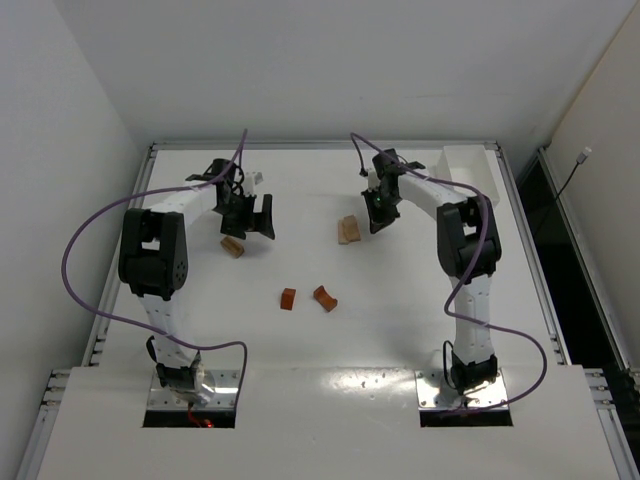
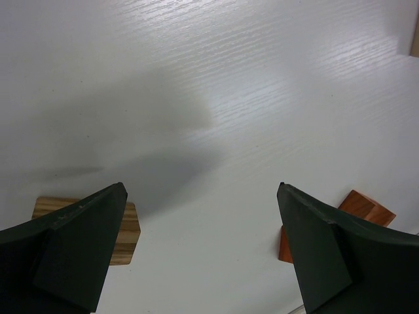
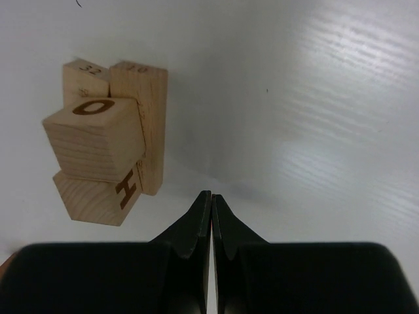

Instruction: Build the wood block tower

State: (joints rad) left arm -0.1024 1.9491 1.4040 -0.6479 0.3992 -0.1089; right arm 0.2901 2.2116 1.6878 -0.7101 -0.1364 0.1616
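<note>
A small stack of pale tan lettered cubes and a bar (image 1: pixel 347 230) (image 3: pixel 111 147) stands on the table (image 1: pixel 420 300), just left of my right gripper (image 1: pixel 380 222) (image 3: pixel 211 195). That gripper is shut with nothing between its fingers. My left gripper (image 1: pixel 250 222) (image 2: pixel 201 190) hangs wide open and empty above the table. A dark-striped brown block (image 1: pixel 232 246) (image 2: pixel 127 232) lies by its left finger. Two reddish-brown blocks (image 1: pixel 288 299) (image 1: pixel 325 298) lie mid-table; one of them (image 2: pixel 360 206) shows behind the left gripper's right finger.
A white rectangular tray (image 1: pixel 468 170) sits at the back right corner. Raised rails (image 1: pixel 320 145) border the table at the back and sides. Purple cables (image 1: pixel 90 235) loop off both arms.
</note>
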